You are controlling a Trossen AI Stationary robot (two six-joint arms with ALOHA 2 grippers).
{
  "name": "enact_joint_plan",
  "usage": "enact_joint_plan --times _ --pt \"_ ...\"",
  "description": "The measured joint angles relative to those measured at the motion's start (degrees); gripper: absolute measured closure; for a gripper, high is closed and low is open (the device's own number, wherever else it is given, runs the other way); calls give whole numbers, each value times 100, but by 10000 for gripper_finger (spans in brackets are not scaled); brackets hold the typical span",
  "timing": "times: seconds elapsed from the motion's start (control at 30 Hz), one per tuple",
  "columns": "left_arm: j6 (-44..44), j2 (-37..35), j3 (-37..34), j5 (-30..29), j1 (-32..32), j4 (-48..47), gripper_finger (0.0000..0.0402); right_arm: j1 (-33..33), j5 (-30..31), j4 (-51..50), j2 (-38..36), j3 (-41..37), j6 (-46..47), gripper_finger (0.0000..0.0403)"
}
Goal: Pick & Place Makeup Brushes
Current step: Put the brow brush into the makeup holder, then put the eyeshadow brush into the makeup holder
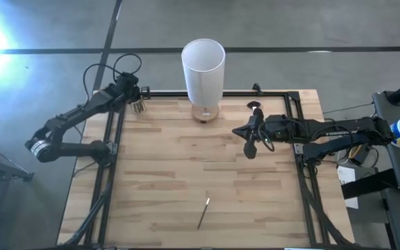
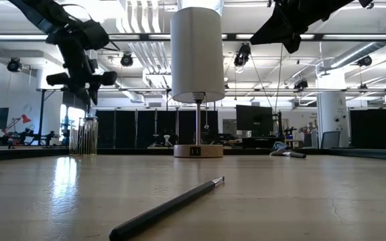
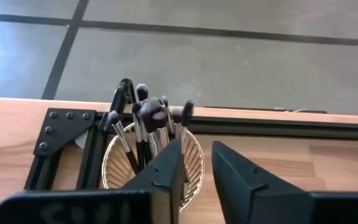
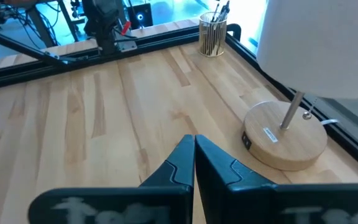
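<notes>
Several makeup brushes (image 3: 143,121) stand heads up in a small clear ribbed cup (image 3: 114,163) at the table's far left corner, also seen in the high view as the cup (image 1: 140,107). My left gripper (image 3: 197,146) hovers just above and beside the cup, open, with nothing between its fingers. One dark brush (image 1: 204,212) lies flat on the table near the front edge, seen close in the low view as the brush (image 2: 169,206). My right gripper (image 4: 194,146) hangs shut and empty above the table's right middle (image 1: 250,142).
A lamp with a tall white shade (image 1: 203,66) stands on its round wooden base (image 4: 284,140) at the far middle. A small dark thing (image 1: 255,106) lies by the far rail. A black metal frame (image 1: 113,149) runs around the table.
</notes>
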Motion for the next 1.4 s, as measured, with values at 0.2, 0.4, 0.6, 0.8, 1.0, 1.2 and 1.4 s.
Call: enact_joint_plan --times 0.2,0.4,0.6,0.8,1.0,1.2,1.4 --pt "294 -67 285 446 -18 -161 303 -2 -10 -77 -2 0 -2 394" --pt "101 -371 396 1063 -731 -138 345 -2 -17 -671 -2 0 7 394" --pt "-603 -584 229 79 -2601 -76 397 -1 -44 -1064 0 0 -113 394" --pt "-1450 -342 113 -1120 -4855 -46 399 -2 -377 -1099 2 -7 -310 394" --pt "-2668 -92 -223 -2048 -6674 135 401 152 -1091 -1100 8 -13 -342 394" --pt "-3658 57 -722 -2419 -7590 374 401 723 -1105 -1019 363 -13 -161 394" --pt "-3657 155 -1108 -2272 -7748 909 401 1428 -1513 -438 1317 -11 424 394"
